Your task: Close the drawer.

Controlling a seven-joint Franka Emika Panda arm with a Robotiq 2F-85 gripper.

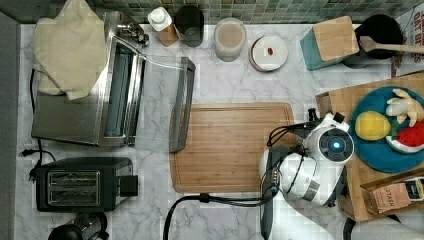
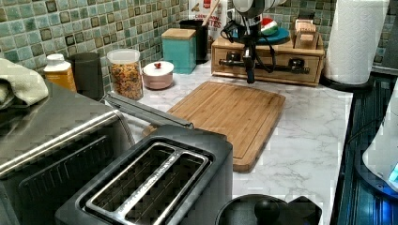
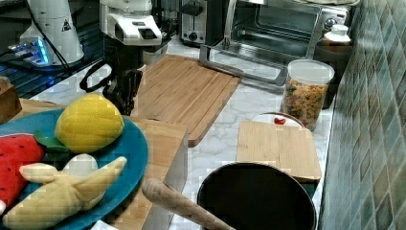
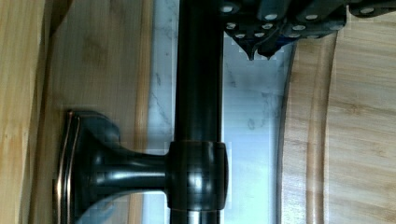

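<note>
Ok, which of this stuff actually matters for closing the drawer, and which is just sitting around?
For the job: drawer; its dark bar handle; claw, close by that handle.

Lying about: cutting board; toaster; toaster oven; pasta jar; blue plate of toy fruit.

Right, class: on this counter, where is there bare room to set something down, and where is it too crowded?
Free: the cutting board top, and the bare marble strip between the board and the counter's front edge. Crowded: the tiled back wall's row of pasta jar, lidded bowl and teal block; also around the wooden drawer box, where the arm hangs at its handle.
</note>
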